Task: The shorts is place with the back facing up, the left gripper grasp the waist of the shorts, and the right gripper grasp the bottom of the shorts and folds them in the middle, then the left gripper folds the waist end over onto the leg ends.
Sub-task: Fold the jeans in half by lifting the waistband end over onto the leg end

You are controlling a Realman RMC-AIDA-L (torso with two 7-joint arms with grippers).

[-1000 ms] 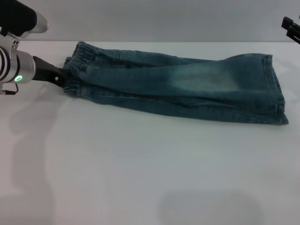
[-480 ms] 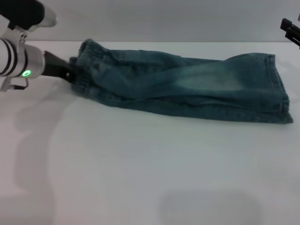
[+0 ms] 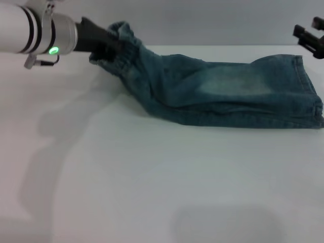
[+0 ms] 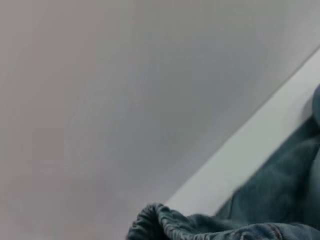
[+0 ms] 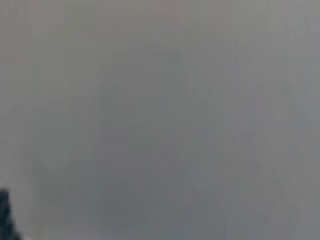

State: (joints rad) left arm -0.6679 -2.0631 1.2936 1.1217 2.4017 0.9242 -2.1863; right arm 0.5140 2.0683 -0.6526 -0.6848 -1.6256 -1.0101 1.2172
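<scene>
The faded blue-green denim shorts [image 3: 223,91] lie folded lengthwise on the white table [image 3: 152,172]. Their ruffled elastic waist end [image 3: 121,43] is lifted off the table at the left, and my left gripper [image 3: 109,43] is shut on it. The leg ends [image 3: 309,91] rest flat at the right. In the left wrist view, the gathered waistband [image 4: 170,225] shows against the grey wall. My right gripper [image 3: 309,38] hangs at the far right edge, just above and behind the leg hems, apart from the cloth.
A grey wall [image 3: 202,20] rises behind the table's far edge. The left arm's shadow [image 3: 55,131] falls across the bare white surface in front of the shorts.
My left gripper has risen and moved right with the waist end, pulling that end off the table. The leg ends have slid slightly right. The right gripper has hardly moved.
</scene>
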